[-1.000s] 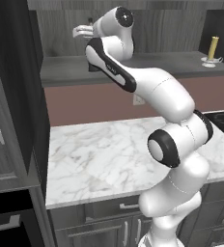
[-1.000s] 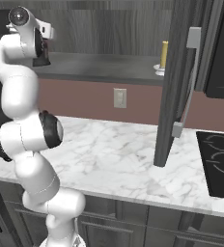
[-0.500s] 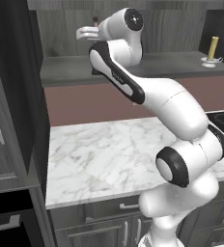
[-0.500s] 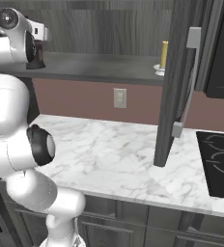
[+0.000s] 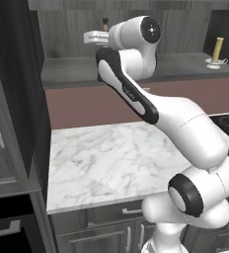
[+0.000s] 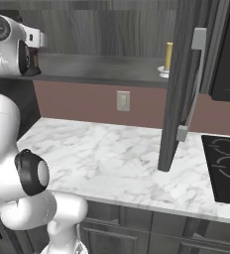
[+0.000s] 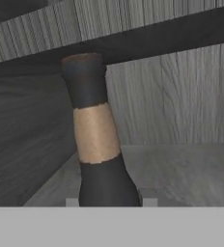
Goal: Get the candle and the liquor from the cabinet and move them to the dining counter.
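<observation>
Liquor bottle [image 7: 102, 159] is held at cabinet shelf [image 5: 185, 66], far left. Gripper [image 7: 109, 201] closed around its lower neck. Bottle looks like glass: hard, smooth, maybe slippery, likely heavy below (round body hidden). Candle [image 5: 217, 49] waits far right on same shelf; light, tippy.

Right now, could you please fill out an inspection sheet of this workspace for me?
Surface: marble counter below the cabinet, bare.
Job's things: liquor at the left end of the cabinet shelf; candle upright at the right end.
Clutter: nothing seen.
Grippers: pincer shut on the liquor, fingers flanking its neck.
Cables: nothing seen.
Surroundings: open cabinet door with bar handle, wall outlet, cooktop.
</observation>
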